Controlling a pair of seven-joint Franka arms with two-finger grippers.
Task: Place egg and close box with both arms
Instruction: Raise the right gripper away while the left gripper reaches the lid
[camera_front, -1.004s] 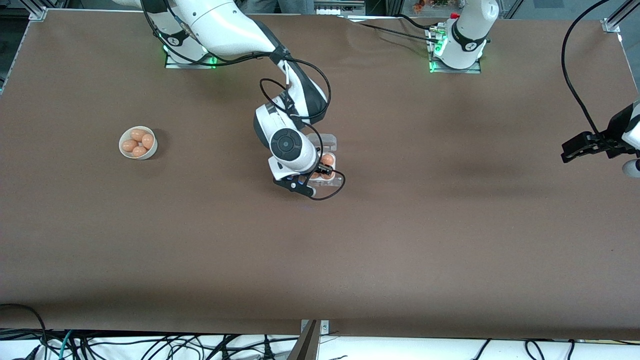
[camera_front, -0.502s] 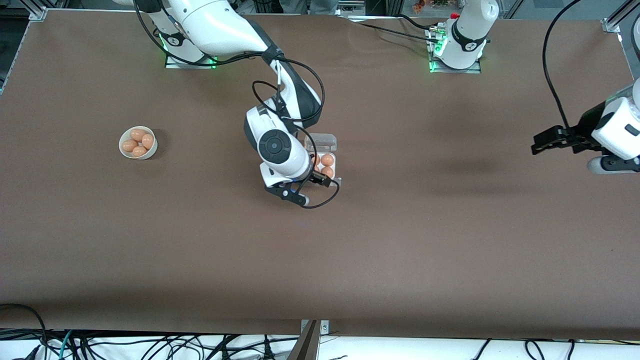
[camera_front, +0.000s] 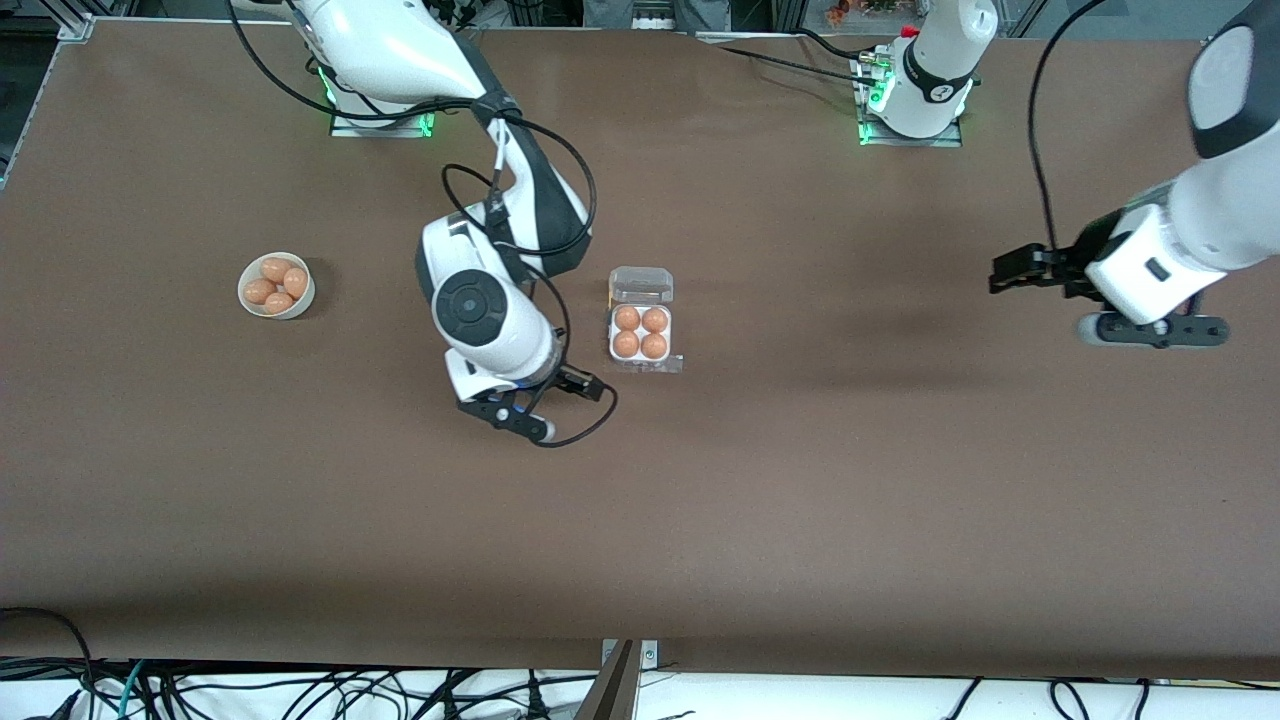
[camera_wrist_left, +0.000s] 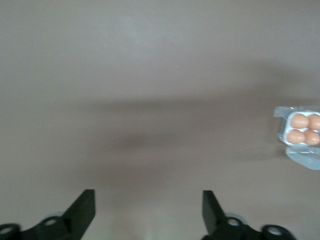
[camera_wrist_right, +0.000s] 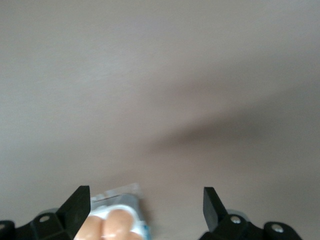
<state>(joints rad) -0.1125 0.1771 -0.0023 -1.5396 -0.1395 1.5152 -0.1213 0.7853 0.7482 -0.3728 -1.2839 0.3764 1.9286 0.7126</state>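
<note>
Clear plastic box (camera_front: 641, 322) sits mid-table with all four cells filled and lid open, so closing comes next: the right gripper (camera_front: 578, 383), spread and empty, hangs just beside it, while the spread left gripper (camera_front: 1010, 270) must cross from well apart

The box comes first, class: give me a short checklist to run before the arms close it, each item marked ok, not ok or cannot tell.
1. All four cells of the box hold eggs: ok.
2. Lid open, lying flat: ok.
3. Right gripper open, off the box: ok.
4. Left gripper open: ok.
5. Left gripper at the box: not ok; it hangs over bare table toward its own end.
6. Hinge sound: cannot tell.
</note>
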